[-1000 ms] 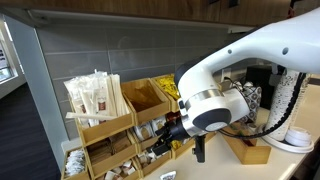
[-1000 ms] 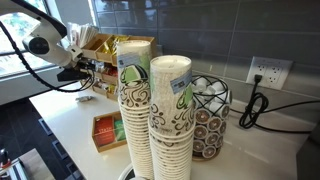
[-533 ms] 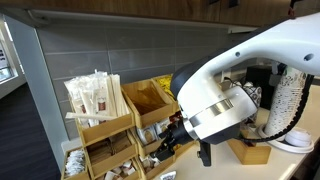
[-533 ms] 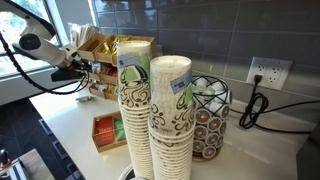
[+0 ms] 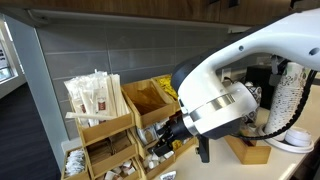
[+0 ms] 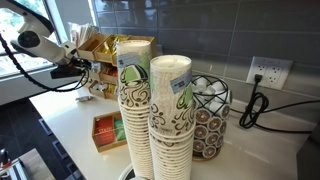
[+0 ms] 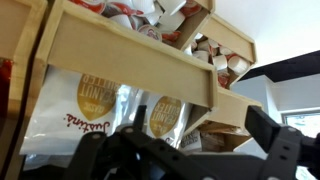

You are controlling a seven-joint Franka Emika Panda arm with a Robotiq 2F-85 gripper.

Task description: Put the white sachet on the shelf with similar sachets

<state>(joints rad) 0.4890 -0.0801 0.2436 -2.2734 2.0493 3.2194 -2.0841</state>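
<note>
The bamboo shelf [image 5: 110, 135] has three stepped tiers and also shows in an exterior view [image 6: 100, 62]. My gripper [image 5: 172, 132] is right at the front of its middle and lower bins, and is seen from the side in an exterior view [image 6: 76, 70]. In the wrist view the shelf's wooden rails [image 7: 130, 62] fill the frame, and my gripper [image 7: 200, 128] has its dark fingers wide apart with nothing between them. No white sachet shows in the jaws. Whitish packets [image 5: 72, 160] lie in the lowest left bin. I cannot tell whether these are the similar sachets.
Long white-wrapped sticks [image 5: 95, 95] stand in the top bin, with yellow packets [image 5: 168, 88] beside them. Clear bags with gold logos [image 7: 88, 100] and creamer cups [image 7: 215, 55] sit in bins. Tall stacks of paper cups [image 6: 150, 120], a wire pod basket [image 6: 208, 115] and a low wooden tray [image 6: 105, 132] stand on the counter.
The arm has moved slightly higher over the last second. It has hardly moved in the last half second.
</note>
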